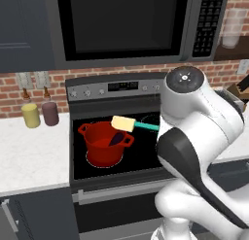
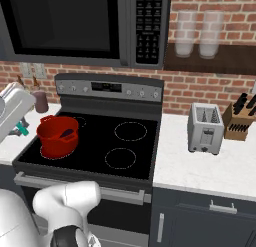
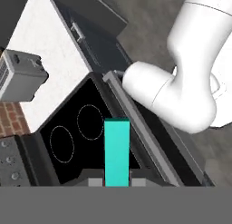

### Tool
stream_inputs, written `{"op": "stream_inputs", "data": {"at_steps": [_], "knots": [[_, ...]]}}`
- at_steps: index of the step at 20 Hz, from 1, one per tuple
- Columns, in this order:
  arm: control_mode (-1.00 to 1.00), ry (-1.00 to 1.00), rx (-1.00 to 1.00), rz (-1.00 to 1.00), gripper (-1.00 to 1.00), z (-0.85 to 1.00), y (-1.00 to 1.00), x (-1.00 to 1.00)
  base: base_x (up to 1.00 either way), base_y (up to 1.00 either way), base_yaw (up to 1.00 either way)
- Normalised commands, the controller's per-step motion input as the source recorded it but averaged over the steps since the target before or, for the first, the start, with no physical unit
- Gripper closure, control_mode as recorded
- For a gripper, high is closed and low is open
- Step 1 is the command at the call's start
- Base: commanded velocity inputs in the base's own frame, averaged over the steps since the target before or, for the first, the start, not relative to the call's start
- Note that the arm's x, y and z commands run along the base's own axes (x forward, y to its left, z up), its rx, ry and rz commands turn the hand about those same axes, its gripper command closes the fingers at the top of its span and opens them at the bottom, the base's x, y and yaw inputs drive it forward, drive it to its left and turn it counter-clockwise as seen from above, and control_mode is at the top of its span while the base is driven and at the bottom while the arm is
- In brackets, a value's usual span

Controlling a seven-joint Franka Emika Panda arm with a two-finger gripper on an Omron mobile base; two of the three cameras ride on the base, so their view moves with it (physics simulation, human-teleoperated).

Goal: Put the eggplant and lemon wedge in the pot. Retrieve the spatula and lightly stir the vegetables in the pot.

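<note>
The red pot point(image 1: 103, 143) stands on the front left burner of the black stove point(image 1: 146, 159), upright, both loop handles showing, and serves as the fixed mark here. Inside it a small dark purple eggplant point(image 1: 115, 138) lies against the inner wall on the side nearer the stove's middle; from the right base view the same dark shape point(image 2: 66, 134) sits just under the rim of the pot point(image 2: 58, 136). A lemon wedge cannot be made out in the pot. The spatula point(image 1: 130, 124) is up in the air, roughly level, its pale yellowish end over the pot's back rim on the side toward the stove's middle, and its teal handle runs away from the pot toward the arm, whose white body hides the far end. In the hand view the teal handle point(image 3: 117, 158) rises between the two finger tips of the hand point(image 3: 117, 182), which are clamped together on it, the stove top point(image 3: 72, 141) beyond. Behind the pot runs the stove's control panel point(image 1: 116, 87) with the microwave point(image 1: 131, 25) above. On the white bench point(image 1: 31, 154) just left of the pot, back against the brick wall, stand a yellow canister point(image 1: 30, 114) and a dull purple one point(image 1: 50, 112), close together. Well to the right of the pot, past the stove, a toaster point(image 2: 205, 128) sits on the bench, with a knife block point(image 2: 240, 121) beside it.
</note>
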Motion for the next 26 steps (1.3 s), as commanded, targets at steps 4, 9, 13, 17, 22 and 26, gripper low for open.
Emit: {"op": "stream_inputs", "data": {"at_steps": [4, 9, 13, 17, 22, 26], "knots": [[-1.0, 0.5, -0.2, 0.08, 1.0, 0.03, 0.1, 0.14, 0.0, 0.0, 0.0], [-1.0, 0.37, -0.25, 0.04, 1.0, 0.01, -0.1, 0.38, 0.0, 0.0, 0.0], [-1.0, 0.23, -0.36, 0.02, 1.0, 0.0, -0.02, 0.21, 0.0, 0.0, 0.0], [-1.0, 0.16, -0.4, 0.02, 1.0, 0.0, -0.01, 0.01, 0.0, 0.0, 0.0], [-1.0, 0.12, -0.32, 0.0, 1.0, 0.06, -0.16, 0.14, 0.0, 0.0, 0.0], [-1.0, 0.03, -0.16, 0.0, 1.0, 0.35, -0.21, 0.08, 0.0, 0.0, 0.0]]}}
